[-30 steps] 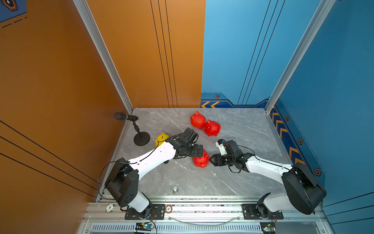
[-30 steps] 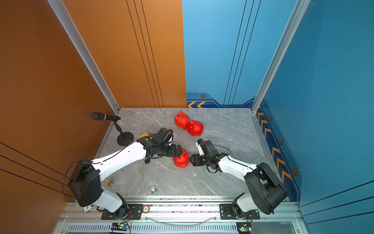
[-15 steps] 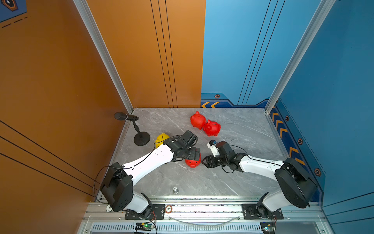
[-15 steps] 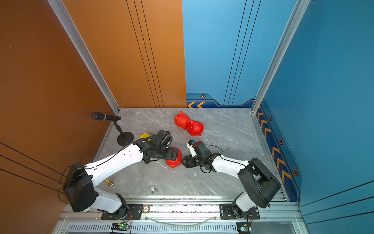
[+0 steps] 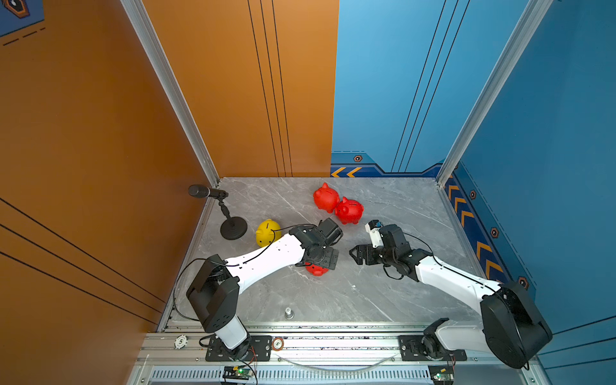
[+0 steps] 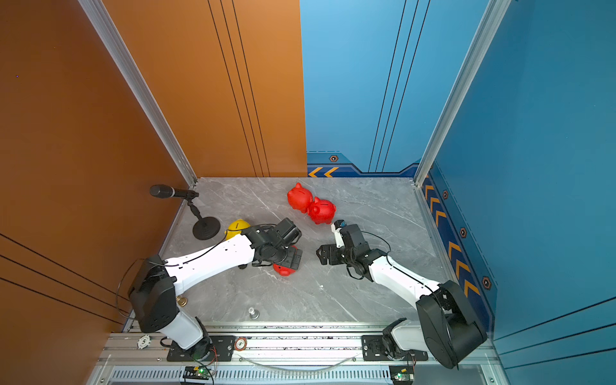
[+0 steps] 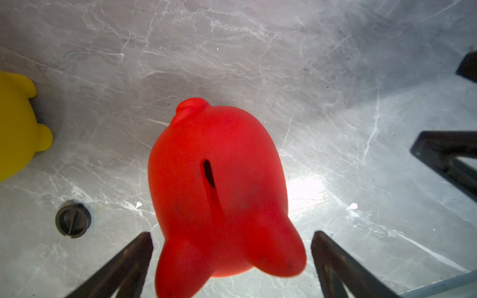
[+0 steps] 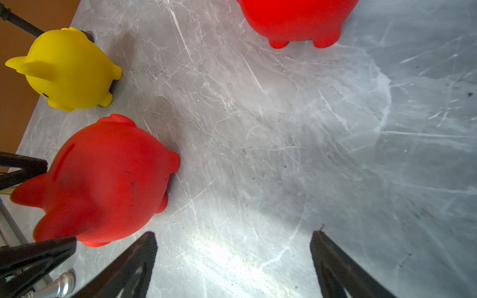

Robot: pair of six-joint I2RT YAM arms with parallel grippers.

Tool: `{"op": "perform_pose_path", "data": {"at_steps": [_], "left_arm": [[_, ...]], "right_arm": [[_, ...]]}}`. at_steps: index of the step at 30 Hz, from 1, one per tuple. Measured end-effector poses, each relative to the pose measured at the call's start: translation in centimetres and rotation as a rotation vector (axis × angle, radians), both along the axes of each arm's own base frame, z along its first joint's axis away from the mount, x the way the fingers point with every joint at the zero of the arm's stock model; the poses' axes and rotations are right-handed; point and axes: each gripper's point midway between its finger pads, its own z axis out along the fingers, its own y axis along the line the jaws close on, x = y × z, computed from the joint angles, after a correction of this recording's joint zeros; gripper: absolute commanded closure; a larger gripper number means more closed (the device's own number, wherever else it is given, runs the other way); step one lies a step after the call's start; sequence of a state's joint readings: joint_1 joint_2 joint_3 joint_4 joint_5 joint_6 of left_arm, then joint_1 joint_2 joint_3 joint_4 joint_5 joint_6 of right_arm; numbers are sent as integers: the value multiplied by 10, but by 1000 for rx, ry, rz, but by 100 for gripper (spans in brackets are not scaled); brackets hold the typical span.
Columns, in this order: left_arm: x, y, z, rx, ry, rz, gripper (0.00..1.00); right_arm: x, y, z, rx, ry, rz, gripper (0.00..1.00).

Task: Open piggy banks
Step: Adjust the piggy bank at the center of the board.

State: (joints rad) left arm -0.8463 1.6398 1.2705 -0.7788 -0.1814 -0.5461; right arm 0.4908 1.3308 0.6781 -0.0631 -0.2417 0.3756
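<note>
Noted a grey marble tabletop [image 5: 383, 300], with an orange wall [image 5: 100, 133] at left and rear and a blue wall [image 5: 416, 83] at rear and right. Found a black microphone [image 5: 203, 191] on a round-based stand [image 5: 233, 228] in the far left corner. Spotted a small round black plug disc [image 7: 73, 218] lying flat on the marble, a metal stud [image 5: 288, 312] upright near the front edge, and a white disc [image 5: 181, 341] on the aluminium rail [image 5: 333, 337].

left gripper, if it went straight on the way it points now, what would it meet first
The red piggy bank standing under it: the left gripper points down at its slotted back, open fingers either side. Height above it is unclear.
</note>
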Motion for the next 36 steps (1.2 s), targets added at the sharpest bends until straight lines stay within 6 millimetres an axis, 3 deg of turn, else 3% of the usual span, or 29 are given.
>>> {"op": "perform_pose_path", "data": {"at_steps": [7,9,13,17,24,28,32,36], "left_arm": [[1,4,-5,70,2,8,13],[1,5,-5,78,1,14,21],[5,5,-2,86,-11,24,28],[9,6,2,96,-33,31,28],[8,-16,10,-30,-26,-18,31],[5,-26,12,-83,-9,-37,30],[5,-30,12,-103,-7,-44,8],[3,-27,8,-89,6,-38,5]], "right_arm": [[-1,-2,-3,-8,7,0,5],[-1,-3,-3,-8,7,-1,5],[-1,-4,-4,-9,8,-3,5],[-3,-5,-5,-10,10,-4,5],[0,-12,-1,-8,0,-27,5],[3,-19,4,-4,-15,-45,5],[4,-23,6,-7,-15,-54,5],[3,-25,4,-13,-11,-53,4]]}}
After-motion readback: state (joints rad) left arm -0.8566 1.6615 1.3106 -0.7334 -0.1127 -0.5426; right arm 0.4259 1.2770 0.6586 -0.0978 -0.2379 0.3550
